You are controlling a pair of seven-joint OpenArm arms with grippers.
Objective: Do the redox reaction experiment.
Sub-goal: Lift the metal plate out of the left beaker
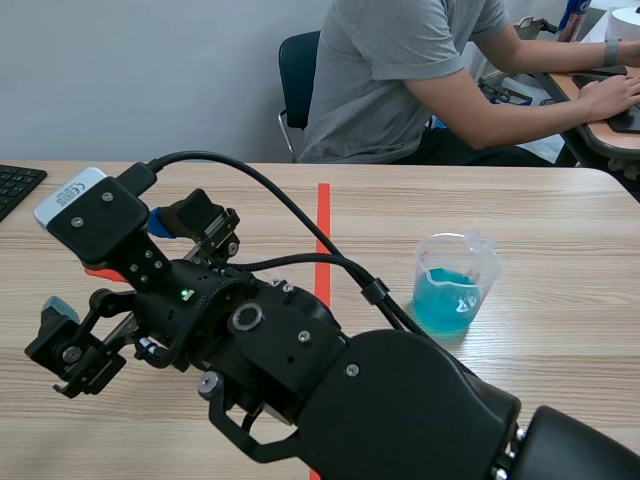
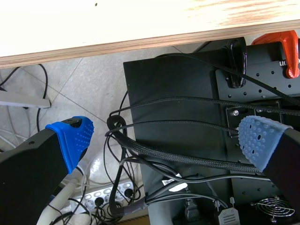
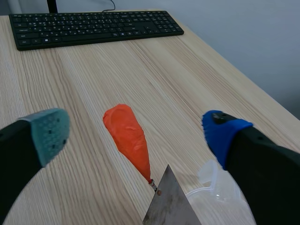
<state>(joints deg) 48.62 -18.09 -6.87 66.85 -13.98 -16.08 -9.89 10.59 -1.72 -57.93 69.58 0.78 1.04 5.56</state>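
The right gripper (image 3: pixel 133 126) is spread wide and nothing is held in it; its teal pad (image 3: pixel 47 133) and blue pad (image 3: pixel 220 131) stand well apart. It is positioned over the left side of the wooden table (image 3: pixel 70 84), on an arm that enters from the right. Between and below its fingers an orange-handled spatula (image 3: pixel 127 137) is seen on the table, its metal blade pointing back under the gripper. The rim of a clear plastic cup (image 3: pixel 213 180) is seen just beside the blade, under the blue-padded finger. A black keyboard (image 3: pixel 93 28) lies ahead, at the far left. To the right of the orange tape line (image 1: pixel 323 230), well apart from that gripper, a clear beaker (image 1: pixel 457 280) of blue liquid stands upright. The left gripper (image 2: pixel 165 135) is likewise wide and empty, held below the table edge above cables (image 2: pixel 154 152). A person in a grey shirt (image 1: pixel 400 70) is seated at the far side.
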